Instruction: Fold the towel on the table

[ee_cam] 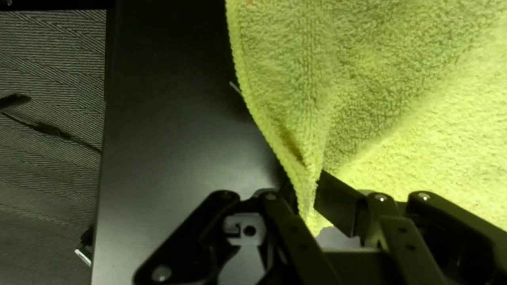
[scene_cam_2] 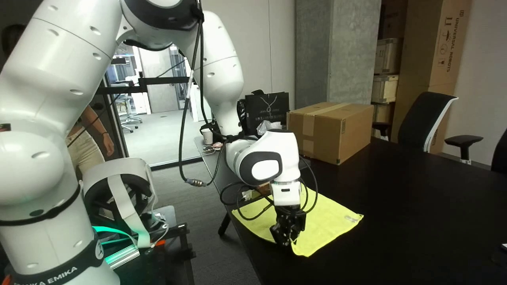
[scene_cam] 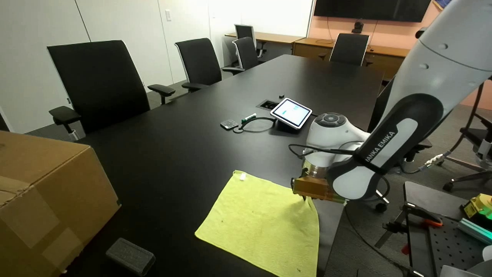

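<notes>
The tool [ee_cam: 311,194] is pinching a fold at the edge of the yellow-green towel [scene_cam: 261,223], its fingers [ee_cam: 340,204] standing nearly together with only cloth between them, while the rest of it is lying spread on the black bench [scene_cam: 184,154]. In both exterior views the robot arm [scene_cam_2: 263,170] is hiding a part of the towel, and in an exterior view the lower border is also cutting off one corner. Farther along, a taped cardboard box [scene_cam_2: 328,132] is standing near a black bag [scene_cam_2: 265,107], and what these two are containing, I cannot tell.
</notes>
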Motion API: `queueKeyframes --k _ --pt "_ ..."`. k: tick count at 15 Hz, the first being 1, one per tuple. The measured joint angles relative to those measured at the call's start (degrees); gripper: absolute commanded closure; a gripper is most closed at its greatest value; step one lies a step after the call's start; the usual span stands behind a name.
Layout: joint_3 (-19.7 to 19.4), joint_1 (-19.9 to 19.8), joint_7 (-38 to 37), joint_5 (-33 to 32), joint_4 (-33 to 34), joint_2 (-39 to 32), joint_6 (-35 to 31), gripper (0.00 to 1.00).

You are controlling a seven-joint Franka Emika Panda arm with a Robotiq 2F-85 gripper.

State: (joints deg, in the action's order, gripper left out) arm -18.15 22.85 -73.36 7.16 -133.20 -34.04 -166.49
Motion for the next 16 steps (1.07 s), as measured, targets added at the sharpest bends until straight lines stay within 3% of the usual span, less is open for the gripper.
queueKeyframes --k 4,11,16 --pt "0.3 -2.4 3.0 -4.5 8.8 1.4 8.8 0.89" --pt "10.5 -13.5 15.7 -4.6 31.5 -2.1 28.6 0.9" --pt "14.6 -18.0 24.0 -3.0 46.1 -10.4 35.7 0.9"
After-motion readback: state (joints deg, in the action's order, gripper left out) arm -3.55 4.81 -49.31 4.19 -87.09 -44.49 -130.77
